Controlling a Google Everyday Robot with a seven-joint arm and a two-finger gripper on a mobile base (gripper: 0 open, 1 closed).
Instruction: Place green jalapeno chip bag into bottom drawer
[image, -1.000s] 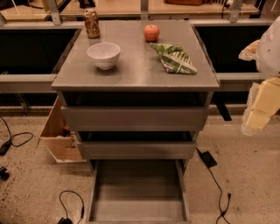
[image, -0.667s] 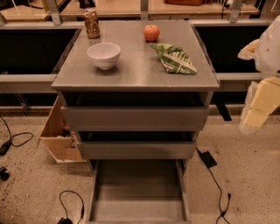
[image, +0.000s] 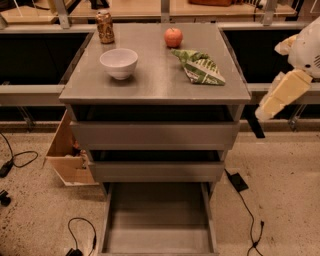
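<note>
Green jalapeno chip bag (image: 200, 67), crumpled foil, green with white stripes: lying flat on the right half of the grey metal cabinet top (image: 155, 87), its long side running from far-left to near-right, close to the right edge. It is not in any drawer.

Round red apple (image: 173, 37): just beyond the bag's far end, near it; contact cannot be told. White ceramic bowl (image: 119, 62): upright on the left half of the top, well apart from the bag. Brown printed drink can (image: 105, 26): upright at the far-left corner, behind the bowl.

Below the top are two grey upper drawers (image: 154, 135), stepped one under the other, each with a dark gap above its front. Bottom drawer (image: 157, 220): the lowest, pulled out toward the near side, with its flat grey floor in full view.

Gripper (image: 282, 95), a cream-coloured piece hanging from the white arm (image: 307, 47): off the right side of the cabinet, above the height of the top and apart from the bag. It is open. It holds nothing visible.

Surroundings: an open wooden box (image: 67, 155) on the speckled floor, left of the cabinet; black cables on the floor at near left (image: 82, 232); a black cable with a block (image: 237, 181) at right.
</note>
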